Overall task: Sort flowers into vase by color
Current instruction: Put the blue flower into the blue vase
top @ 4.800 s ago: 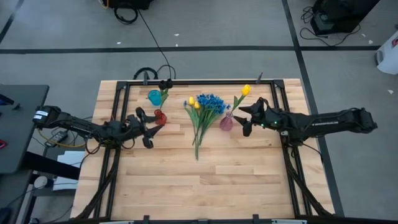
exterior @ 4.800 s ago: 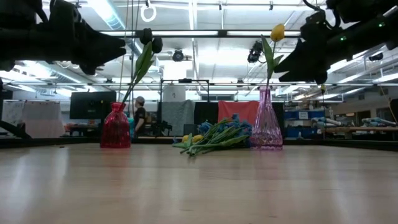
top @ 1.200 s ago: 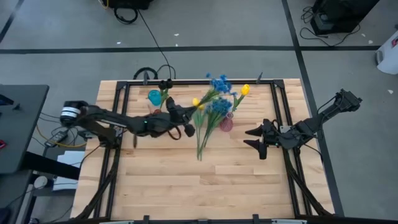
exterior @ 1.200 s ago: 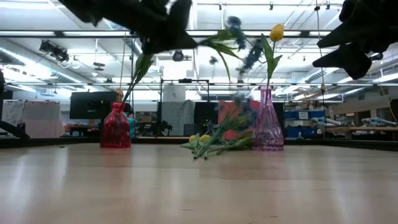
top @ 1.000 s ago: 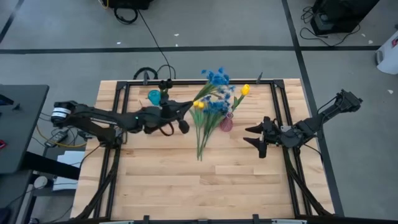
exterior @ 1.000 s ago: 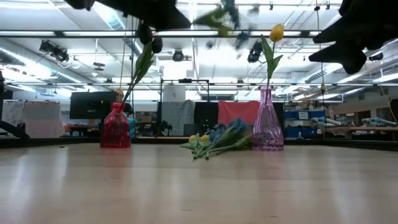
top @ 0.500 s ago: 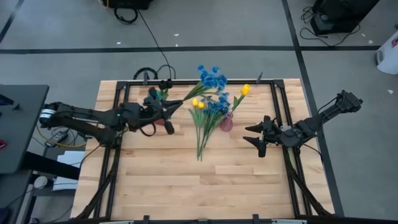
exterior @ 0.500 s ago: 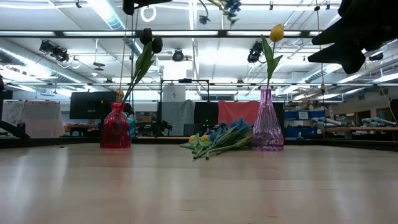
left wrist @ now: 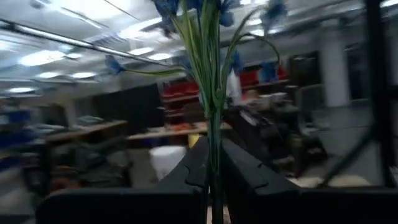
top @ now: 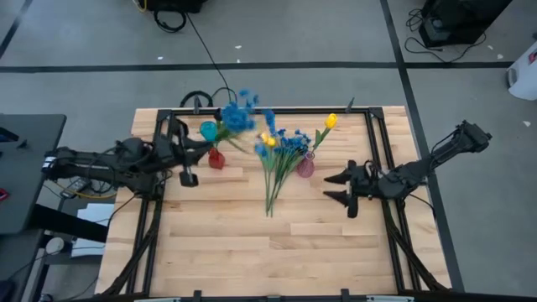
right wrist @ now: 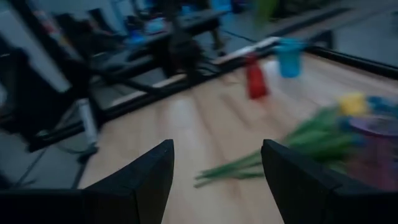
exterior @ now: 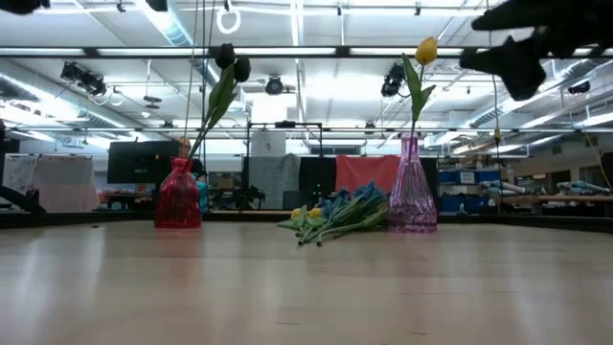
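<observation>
My left gripper point(top: 200, 151) is over the table's far left, shut on a blue flower whose blossoms point(top: 239, 113) hover near the teal vase point(top: 208, 130). The red vase point(exterior: 178, 196) holds dark tulips point(exterior: 230, 62). In the pink vase point(exterior: 411, 187) stands a yellow tulip point(exterior: 427, 50). A pile of blue and yellow flowers point(top: 277, 159) lies flat on the table between the vases. My right gripper point(top: 340, 186) hangs open right of the pink vase, with nothing between its fingers. My left gripper pinches the blue flower's green stem point(left wrist: 213, 168), low on the stem, between its two fingers point(left wrist: 245, 171). The stem runs on past the fingertips and rises to the blossoms point(left wrist: 186, 9). The flower is lifted clear of the table and the pile.
A dark metal frame point(top: 252, 110) runs along the table's far edge and down both sides. Bare wood point(top: 268, 252) fills the near half of the table. In the right wrist view the red vase point(right wrist: 254, 78), teal vase point(right wrist: 288, 56) and the pile point(right wrist: 298, 149) lie ahead.
My left gripper has risen well up, tipping upward, now shut on the blue flower. The blossoms have swung from above the pile to beside the teal vase at the far left. The pile has stayed on the table.
</observation>
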Action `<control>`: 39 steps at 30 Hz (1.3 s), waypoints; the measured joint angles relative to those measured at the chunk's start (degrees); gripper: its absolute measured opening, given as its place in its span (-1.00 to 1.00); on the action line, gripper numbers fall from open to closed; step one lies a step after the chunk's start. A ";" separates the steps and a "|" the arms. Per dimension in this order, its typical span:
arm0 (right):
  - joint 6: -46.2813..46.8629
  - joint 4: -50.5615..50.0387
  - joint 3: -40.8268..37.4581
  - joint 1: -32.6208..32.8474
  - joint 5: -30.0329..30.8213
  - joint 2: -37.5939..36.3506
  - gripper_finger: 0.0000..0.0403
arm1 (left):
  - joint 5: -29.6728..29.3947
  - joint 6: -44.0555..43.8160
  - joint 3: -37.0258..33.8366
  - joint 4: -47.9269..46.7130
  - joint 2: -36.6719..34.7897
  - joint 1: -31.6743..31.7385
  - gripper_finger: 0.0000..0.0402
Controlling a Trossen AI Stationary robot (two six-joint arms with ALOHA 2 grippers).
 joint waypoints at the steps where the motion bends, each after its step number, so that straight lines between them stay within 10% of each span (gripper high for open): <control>1: -1.40 3.52 0.00 0.00 -1.04 2.56 0.25 | 1.06 -0.72 -1.26 0.86 0.28 0.00 -0.83; 13: -14.12 46.23 2.97 -5.41 -1.74 35.40 0.25 | 4.80 -4.78 -7.98 7.54 1.80 -0.04 -0.83; 39: -29.16 46.91 44.10 -17.42 -9.56 66.47 0.59 | 10.14 -2.80 -13.20 23.42 14.29 -1.22 -0.83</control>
